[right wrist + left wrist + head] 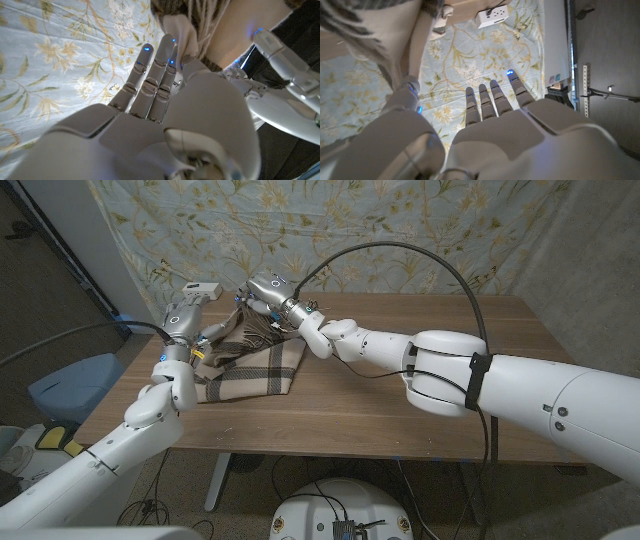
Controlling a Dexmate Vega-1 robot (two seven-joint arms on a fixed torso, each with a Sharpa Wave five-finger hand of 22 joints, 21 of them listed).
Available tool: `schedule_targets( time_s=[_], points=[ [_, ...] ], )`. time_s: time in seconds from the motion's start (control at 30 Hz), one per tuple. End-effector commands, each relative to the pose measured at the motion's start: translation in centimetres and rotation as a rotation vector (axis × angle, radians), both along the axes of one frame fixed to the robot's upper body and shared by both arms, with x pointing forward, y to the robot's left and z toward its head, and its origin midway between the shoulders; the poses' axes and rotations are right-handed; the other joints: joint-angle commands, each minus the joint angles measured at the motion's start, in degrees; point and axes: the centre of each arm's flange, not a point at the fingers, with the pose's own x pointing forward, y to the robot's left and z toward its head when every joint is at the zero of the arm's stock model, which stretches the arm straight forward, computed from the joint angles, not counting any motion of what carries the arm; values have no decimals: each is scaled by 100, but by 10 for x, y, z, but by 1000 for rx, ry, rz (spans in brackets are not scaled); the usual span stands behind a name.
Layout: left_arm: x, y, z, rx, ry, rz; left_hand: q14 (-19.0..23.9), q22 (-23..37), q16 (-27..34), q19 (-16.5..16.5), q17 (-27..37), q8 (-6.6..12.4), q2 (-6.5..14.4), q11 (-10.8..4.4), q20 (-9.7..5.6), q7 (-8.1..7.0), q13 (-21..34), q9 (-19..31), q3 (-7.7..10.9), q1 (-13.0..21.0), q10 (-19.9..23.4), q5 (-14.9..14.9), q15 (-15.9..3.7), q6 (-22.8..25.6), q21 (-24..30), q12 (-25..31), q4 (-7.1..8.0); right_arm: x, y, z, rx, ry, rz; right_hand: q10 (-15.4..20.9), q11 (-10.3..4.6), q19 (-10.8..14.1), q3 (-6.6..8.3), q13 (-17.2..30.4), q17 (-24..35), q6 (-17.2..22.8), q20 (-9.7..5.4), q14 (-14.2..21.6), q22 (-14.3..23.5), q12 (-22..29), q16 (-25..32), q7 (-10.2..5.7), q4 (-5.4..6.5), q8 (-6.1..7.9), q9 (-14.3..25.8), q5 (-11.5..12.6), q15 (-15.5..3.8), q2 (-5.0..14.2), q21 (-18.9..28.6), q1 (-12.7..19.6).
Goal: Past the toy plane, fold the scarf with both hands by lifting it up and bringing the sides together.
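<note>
Scarf [250,365]: plaid, cream and brown, on the wooden table [420,400] at its far left part, the near portion lying flat on the wood, the far edge raised off it and bunched between the two hands. Left hand [185,320]: held up over the scarf's left end, wrist above the cloth; in the left wrist view its fingers [490,102] reach out straight and side by side with the thumb apart toward the scarf's hanging cloth [375,30], but whether cloth is pinched there cannot be told. Right hand [268,290]: raised over the scarf's far edge, just beside the left hand; in the right wrist view its fingers [150,75] lie extended and close together, pale fabric with a fringed brown border [195,25] touching their tips, and the hand grips the cloth. Left hand's fingers [280,50] show beside that fabric in the same view. Floral curtain [400,230]: hangs behind the table, past the scarf. White power strip [492,16]: seen against the curtain in the left wrist view. Blue bin [70,385]: on the floor, left of the table.
</note>
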Motion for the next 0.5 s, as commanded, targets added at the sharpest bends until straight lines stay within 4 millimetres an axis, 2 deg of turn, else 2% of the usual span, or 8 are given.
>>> schedule_targets(
  time_s=[0.03,0.07,0.1,0.2,0.23,0.43,0.47,0.5],
  points=[
    [13,33,-16,-49,-19,319,351,6,127,228,34,86,-81,-130,-69,-136,23,19,-152,177,370,97,-130,349,4,138,48,-11,1,7,21,-41,69,43,-2,-18,39,32,38,69,3,37,-7,46,-13,14,9,-17,26,31,-348,4,40,58],
    [16,33,-17,-46,-26,320,531,9,178,322,38,86,-73,-254,-124,-165,26,20,-212,273,558,119,-224,438,17,196,58,-11,0,7,21,-43,69,37,-16,-19,44,38,41,70,3,36,-7,48,-18,19,9,-20,26,32,-351,6,44,60],
    [19,32,-18,-46,-29,312,646,10,214,367,43,88,-61,-264,-139,-170,27,20,-240,324,611,128,-300,487,22,209,62,-11,0,7,21,-46,69,37,-11,-22,43,39,46,72,2,39,-8,50,-19,18,10,-23,26,31,-348,1,47,56],
    [29,33,-21,-79,-16,239,663,12,209,349,53,12,-106,-265,-134,-97,29,19,-328,316,608,130,-285,357,0,194,91,-10,-2,9,22,-47,65,37,-7,-28,48,44,57,73,2,41,-10,55,-26,18,6,-32,27,32,-353,-4,56,59],
    [31,34,-21,-93,-18,213,613,14,182,284,63,-13,-167,-233,-79,-82,33,18,-422,249,573,134,-226,335,-38,171,128,-9,-3,9,26,-47,61,39,-12,-33,50,44,60,78,2,39,-10,57,-30,13,5,-33,28,32,-354,-6,58,60],
    [35,31,-17,-155,-27,50,334,19,52,120,65,-136,-184,-177,63,-41,42,17,-613,168,422,154,-20,75,-143,87,182,-5,-8,10,26,-39,44,46,-4,-41,54,43,82,90,10,42,-13,63,-41,14,3,-46,30,32,-354,-19,77,57],
    [36,31,-15,-169,-7,7,125,21,-25,3,60,-155,-182,-60,163,1,47,18,-689,186,247,172,82,-18,-214,15,180,-5,-8,10,27,-42,40,38,-6,-51,60,42,87,99,9,43,-14,60,-46,13,3,-47,30,33,-357,-15,79,59],
    [35,31,-13,-180,5,-34,78,21,-39,-34,59,-159,-183,-34,182,19,48,18,-708,192,196,178,121,-40,-235,-4,178,-4,-9,10,27,-40,39,37,-8,-50,59,41,90,100,7,42,-14,60,-48,15,2,-49,31,32,-355,-21,83,57]
  ],
)
